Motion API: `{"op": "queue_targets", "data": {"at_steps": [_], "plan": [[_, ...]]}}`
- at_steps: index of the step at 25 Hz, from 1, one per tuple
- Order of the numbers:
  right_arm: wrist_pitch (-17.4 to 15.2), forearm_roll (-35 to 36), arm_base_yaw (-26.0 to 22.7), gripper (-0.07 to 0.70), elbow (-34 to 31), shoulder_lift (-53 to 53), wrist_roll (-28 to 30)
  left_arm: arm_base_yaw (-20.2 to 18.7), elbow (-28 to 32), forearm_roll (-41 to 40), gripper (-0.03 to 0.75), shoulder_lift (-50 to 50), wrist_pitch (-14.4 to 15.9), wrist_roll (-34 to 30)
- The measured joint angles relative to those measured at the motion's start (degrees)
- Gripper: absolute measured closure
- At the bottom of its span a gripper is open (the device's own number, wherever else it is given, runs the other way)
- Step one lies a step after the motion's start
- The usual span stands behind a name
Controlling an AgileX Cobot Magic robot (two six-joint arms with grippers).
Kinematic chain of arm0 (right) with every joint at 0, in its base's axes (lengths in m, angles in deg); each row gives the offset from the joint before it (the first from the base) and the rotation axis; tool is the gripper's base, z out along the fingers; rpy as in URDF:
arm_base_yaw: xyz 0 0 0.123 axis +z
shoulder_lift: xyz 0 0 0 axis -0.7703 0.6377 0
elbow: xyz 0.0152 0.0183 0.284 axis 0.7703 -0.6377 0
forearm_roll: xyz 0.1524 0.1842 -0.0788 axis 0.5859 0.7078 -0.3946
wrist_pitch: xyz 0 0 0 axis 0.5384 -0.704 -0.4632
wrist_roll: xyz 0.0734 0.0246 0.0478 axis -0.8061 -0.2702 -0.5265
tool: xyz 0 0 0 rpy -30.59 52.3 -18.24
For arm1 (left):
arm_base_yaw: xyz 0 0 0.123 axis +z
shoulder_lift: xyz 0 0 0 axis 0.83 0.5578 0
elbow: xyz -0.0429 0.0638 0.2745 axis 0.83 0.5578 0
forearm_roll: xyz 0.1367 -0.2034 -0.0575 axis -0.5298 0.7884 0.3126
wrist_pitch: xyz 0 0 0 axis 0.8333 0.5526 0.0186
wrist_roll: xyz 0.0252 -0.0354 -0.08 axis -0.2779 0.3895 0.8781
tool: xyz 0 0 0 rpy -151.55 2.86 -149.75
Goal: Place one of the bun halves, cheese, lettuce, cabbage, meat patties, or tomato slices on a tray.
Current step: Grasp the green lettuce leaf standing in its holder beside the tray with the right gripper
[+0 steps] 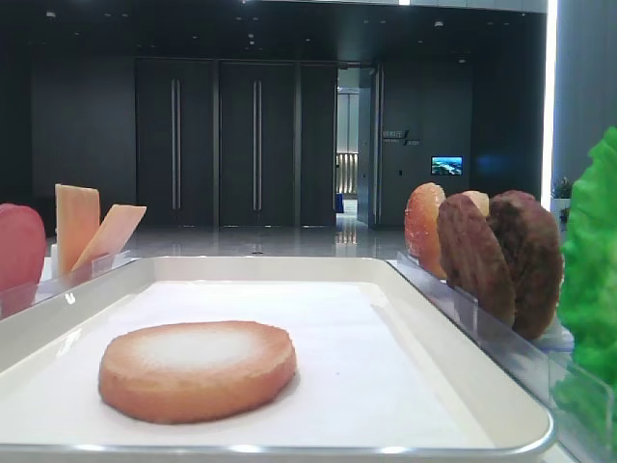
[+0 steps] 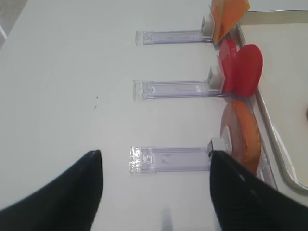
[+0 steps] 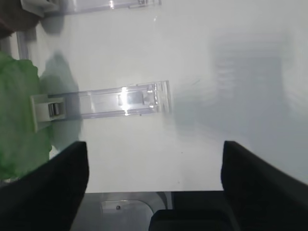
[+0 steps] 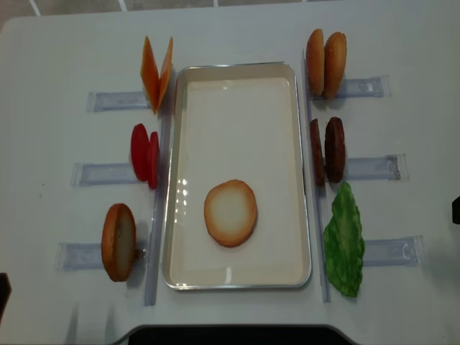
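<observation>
A bun half [image 4: 230, 213] lies pale face up on the white tray [image 4: 237, 269], also low in the front view as bun half [image 1: 198, 369]. Left of the tray stand cheese [image 4: 157, 72], tomato slices [image 4: 144, 154] and another bun half [image 4: 118, 241]. On the right stand two bun halves [image 4: 325, 61], meat patties [image 4: 327, 149] and lettuce [image 4: 343, 241]. Cabbage is out of view. My left gripper [image 2: 156, 192] hangs open and empty over the table beside the left bun half [image 2: 240, 137]. My right gripper [image 3: 154, 168] is open and empty, with the lettuce [image 3: 17, 115] to its left.
Clear plastic holders [image 4: 108, 100] reach outward from each food pair on both sides of the tray. One holder [image 3: 120, 101] lies just ahead of the right gripper, another holder [image 2: 168, 159] between the left fingers. The tray rim [image 2: 269, 134] runs along the left wrist view's right side.
</observation>
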Motion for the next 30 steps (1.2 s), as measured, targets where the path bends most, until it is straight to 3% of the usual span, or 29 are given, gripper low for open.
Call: {"op": "queue_targets", "data": {"at_steps": [8, 14, 18, 25, 30], "plan": [[-0.1, 0.5, 0.0, 0.093, 0.0, 2.6, 0.6, 0.0, 0.0, 0.0, 0.190, 0.0, 0.0, 0.0], [-0.1, 7.3, 1.9, 0.093, 0.3, 2.6, -1.3, 0.0, 0.0, 0.0, 0.190, 0.0, 0.0, 0.0], [-0.2, 5.7, 10.2, 0.093, 2.8, 2.6, -8.2, 0.0, 0.0, 0.0, 0.190, 0.0, 0.0, 0.0], [-0.2, -2.0, 29.1, 0.093, 6.8, 3.0, -26.9, 0.0, 0.0, 0.0, 0.192, 0.0, 0.0, 0.0], [0.0, -3.4, 38.4, 0.093, 7.4, 6.2, -34.0, 0.0, 0.0, 0.0, 0.204, 0.0, 0.0, 0.0]]}}
